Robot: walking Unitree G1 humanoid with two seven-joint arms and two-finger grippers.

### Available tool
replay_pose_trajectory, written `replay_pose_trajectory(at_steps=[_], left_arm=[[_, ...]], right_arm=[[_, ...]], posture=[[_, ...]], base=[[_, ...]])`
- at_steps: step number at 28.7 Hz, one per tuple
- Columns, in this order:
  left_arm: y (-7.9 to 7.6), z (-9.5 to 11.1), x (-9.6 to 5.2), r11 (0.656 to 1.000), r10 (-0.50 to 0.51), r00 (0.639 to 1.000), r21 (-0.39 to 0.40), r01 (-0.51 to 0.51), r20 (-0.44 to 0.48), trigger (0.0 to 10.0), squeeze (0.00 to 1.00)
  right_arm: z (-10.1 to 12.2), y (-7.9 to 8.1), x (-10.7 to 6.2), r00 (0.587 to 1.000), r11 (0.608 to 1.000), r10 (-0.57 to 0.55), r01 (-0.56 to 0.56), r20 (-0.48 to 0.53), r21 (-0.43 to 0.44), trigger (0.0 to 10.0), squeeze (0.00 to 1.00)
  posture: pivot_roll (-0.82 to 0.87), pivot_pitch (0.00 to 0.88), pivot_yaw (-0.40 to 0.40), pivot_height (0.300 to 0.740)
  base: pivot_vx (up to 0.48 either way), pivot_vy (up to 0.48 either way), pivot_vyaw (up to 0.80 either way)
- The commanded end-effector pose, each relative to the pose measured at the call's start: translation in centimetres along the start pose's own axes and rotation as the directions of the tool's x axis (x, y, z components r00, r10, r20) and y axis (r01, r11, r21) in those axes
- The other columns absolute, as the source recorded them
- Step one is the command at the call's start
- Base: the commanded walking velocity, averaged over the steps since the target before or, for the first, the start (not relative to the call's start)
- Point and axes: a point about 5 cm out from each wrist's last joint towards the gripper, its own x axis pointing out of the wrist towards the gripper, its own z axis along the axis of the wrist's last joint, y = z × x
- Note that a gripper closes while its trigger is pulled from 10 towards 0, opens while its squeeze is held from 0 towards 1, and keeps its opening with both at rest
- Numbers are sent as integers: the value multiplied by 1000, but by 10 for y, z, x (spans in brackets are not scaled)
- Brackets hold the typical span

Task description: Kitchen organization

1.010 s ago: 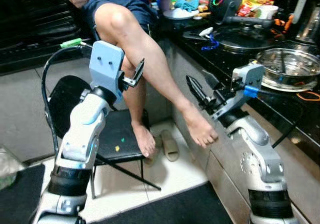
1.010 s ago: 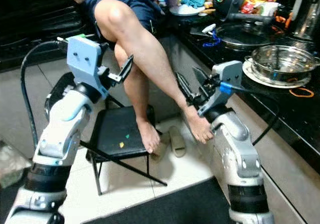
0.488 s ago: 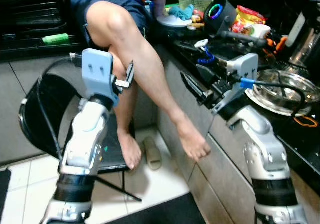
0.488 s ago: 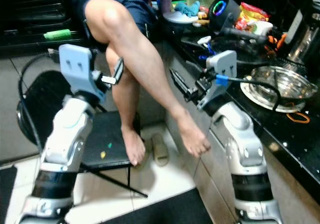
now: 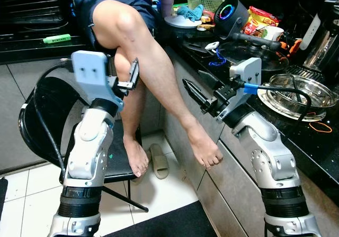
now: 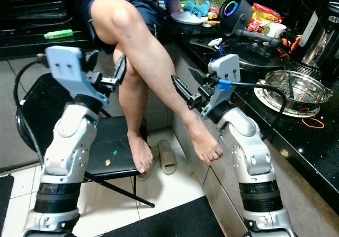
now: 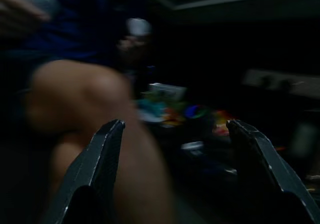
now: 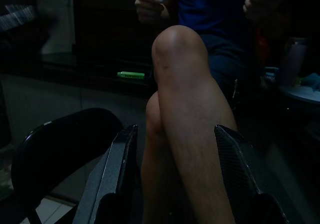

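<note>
Pincers both agape, empty: left pincer [image 7: 172, 174], right pincer [image 8: 175, 174] frame person's knee [image 8: 180, 49]; steel bowl [image 5: 302, 89] on counter.

2 silver arms with black ring joints. The left arm [image 5: 87, 157] carries a pale blue plate with 2 screw holes and a looping black cable; the right arm [image 5: 270, 157] has a blue-tipped black cable. Each ends in 2 long black fingers.
</note>
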Motion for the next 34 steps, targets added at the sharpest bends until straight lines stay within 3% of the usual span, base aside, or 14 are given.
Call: replay_pose_trajectory(at_steps=[1,2,6,10,17,20,29,34], left_arm=[[-23,4,-1,994,-46,998,-101,42,-37,10000,0],[-23,4,-1,994,-46,998,-101,42,-37,10000,0],[-58,27,-1,962,-126,992,-241,126,14,10000,0],[-68,43,6,946,-141,988,-285,152,59,10000,0],[-75,68,16,945,-154,984,-276,173,90,10000,0],[-76,68,17,945,-151,985,-281,168,79,10000,0],[-78,72,22,965,-180,982,-185,188,60,10000,0],[-78,73,26,965,-171,984,-193,175,41,10000,0]], right_arm=[[3,-6,-6,1000,999,-28,28,-2,-18,10000,0],[3,-6,-6,1000,999,-28,28,-2,-18,10000,0],[4,-9,-9,999,999,-44,44,-6,-23,10000,0],[3,-10,-9,999,999,-48,48,-7,-23,10000,0],[2,-9,-9,999,999,-47,47,-7,-19,10000,0],[2,-9,-9,999,999,-47,47,-7,-19,10000,0],[-2,-1,-3,999,999,-43,43,-1,-12,10000,0],[-5,1,2,999,999,-40,40,-2,-15,10000,0]], posture=[[-72,0,-45,740],[-72,0,-45,740],[-72,0,-40,740],[-68,0,-40,740],[-59,0,-32,740],[-55,0,-33,740],[-78,0,3,740],[-78,0,13,740]], base=[[0,0,0],[0,0,0],[0,0,0],[0,0,0],[0,0,0],[0,0,0],[0,0,0],[0,0,0]])
